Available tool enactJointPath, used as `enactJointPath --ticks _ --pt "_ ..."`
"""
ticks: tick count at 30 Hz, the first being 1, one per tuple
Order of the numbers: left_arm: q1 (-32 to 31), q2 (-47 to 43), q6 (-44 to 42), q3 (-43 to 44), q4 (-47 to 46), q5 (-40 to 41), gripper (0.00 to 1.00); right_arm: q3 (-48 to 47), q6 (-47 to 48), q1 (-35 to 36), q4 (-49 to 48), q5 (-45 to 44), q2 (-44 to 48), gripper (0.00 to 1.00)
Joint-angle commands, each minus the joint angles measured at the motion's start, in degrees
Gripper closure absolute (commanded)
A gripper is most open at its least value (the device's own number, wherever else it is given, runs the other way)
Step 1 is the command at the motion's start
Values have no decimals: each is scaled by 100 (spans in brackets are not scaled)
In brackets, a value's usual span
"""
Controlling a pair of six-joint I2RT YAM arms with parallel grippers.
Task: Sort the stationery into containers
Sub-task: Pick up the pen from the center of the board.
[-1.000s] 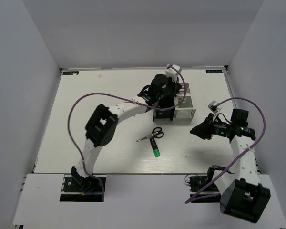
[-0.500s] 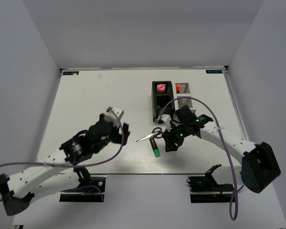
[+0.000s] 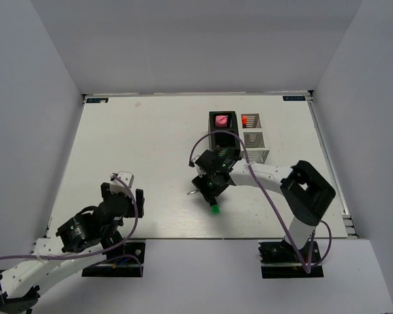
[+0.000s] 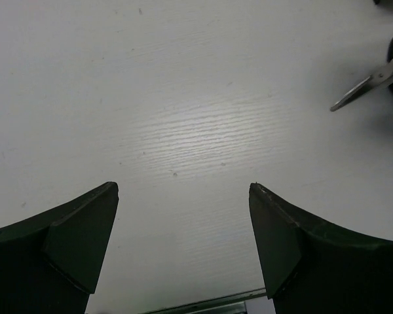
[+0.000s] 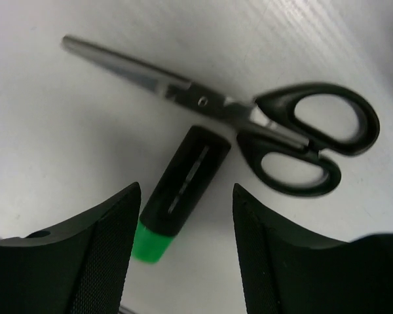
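Observation:
A black highlighter with a green cap (image 5: 182,190) lies on the table between the fingers of my open right gripper (image 5: 186,190), which touch nothing. Black-handled scissors (image 5: 295,134) lie shut just beyond it. From above, the right gripper (image 3: 209,186) hovers over both; only the green cap (image 3: 214,209) and the blade tip (image 3: 192,193) peek out. My left gripper (image 3: 123,194) hangs open and empty over bare table near the front left (image 4: 183,188). The black container (image 3: 223,139) holds a pink item (image 3: 220,120). The white container (image 3: 255,145) holds an orange-red one (image 3: 248,120).
The scissors' blades (image 4: 370,82) show at the left wrist view's right edge. White walls enclose the table on three sides. The two arm bases sit at the near edge.
The left arm pulled back from the black container to the front left and opened, leaving the pink item there. The right arm swung in from the right over the highlighter and scissors and opened wider.

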State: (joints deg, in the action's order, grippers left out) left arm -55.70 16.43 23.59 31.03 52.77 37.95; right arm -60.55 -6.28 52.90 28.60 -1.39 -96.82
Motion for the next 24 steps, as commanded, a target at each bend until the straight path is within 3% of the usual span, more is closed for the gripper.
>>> enactJointPath --ticks 1,7,10,11,13,14,16,19,24 --pt "-20 -218 -12 44 242 256 9 -246 -444 1 -223 -451 -302 39" --pt "-2 -491 -100 -70 137 212 8 -211 -680 80 -285 -406 -619 42" --pt "-2 -456 -127 -70 93 186 8 -133 -638 62 -188 -327 -795 51" --pt "7 -447 -127 -70 101 177 8 -97 -602 79 -214 -327 -804 64" --pt "7 -403 -145 -70 110 98 8 61 -524 97 -267 -160 -804 76" --pt "15 -403 -162 -79 93 89 8 96 -453 115 -163 -169 -795 90" --pt "33 -316 -162 -79 102 46 8 88 -383 176 -57 -239 -909 100" --pt "77 -263 -171 -88 93 -34 8 18 -207 194 119 -117 -910 100" --pt "112 -263 -197 -97 49 -86 8 -395 766 168 427 1578 -120 100"
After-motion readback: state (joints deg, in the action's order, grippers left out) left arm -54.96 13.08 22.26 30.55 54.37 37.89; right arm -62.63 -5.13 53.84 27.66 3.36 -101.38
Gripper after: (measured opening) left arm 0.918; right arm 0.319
